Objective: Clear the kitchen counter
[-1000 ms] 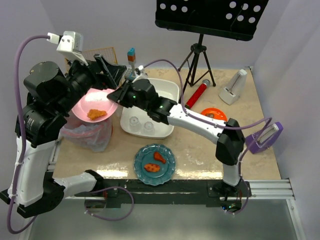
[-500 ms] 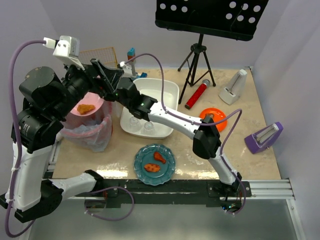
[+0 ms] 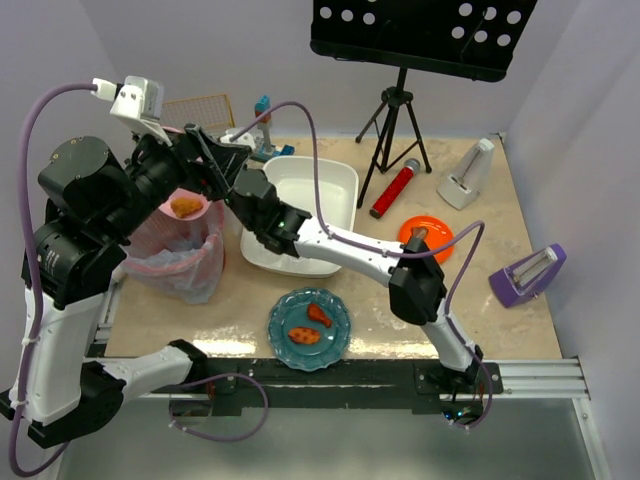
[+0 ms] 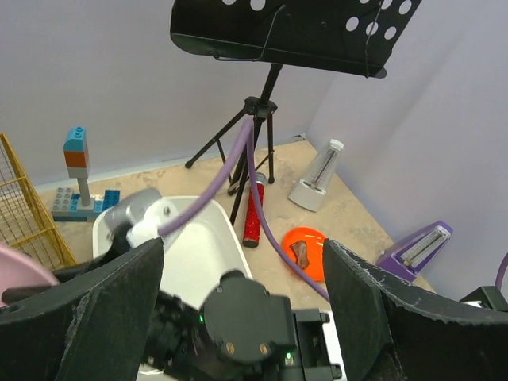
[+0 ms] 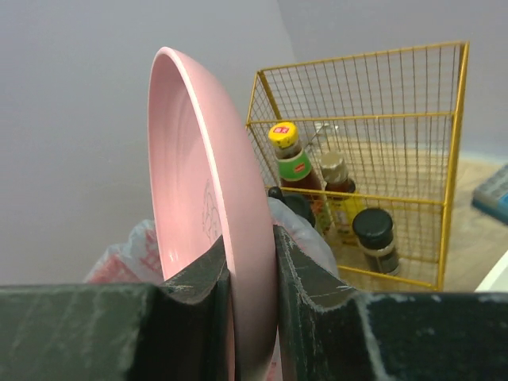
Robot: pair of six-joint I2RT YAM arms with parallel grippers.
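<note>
Pink glossy plastic plate (image 5: 198, 190), rigid and, I judge, light but slippery, so the rim is the place to hold. My right gripper (image 5: 252, 262) pinches that rim. Under it sits a translucent plastic bag (image 3: 175, 262), and the beige stone-look kitchen counter (image 3: 400, 305) spreads beyond. My left gripper (image 4: 242, 270) hangs wide, empty.

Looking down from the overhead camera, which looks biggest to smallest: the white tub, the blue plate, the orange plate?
1. White tub, even with the right arm covering part of it.
2. Blue plate.
3. Orange plate, clearly smallest, partly hidden by that arm.
</note>
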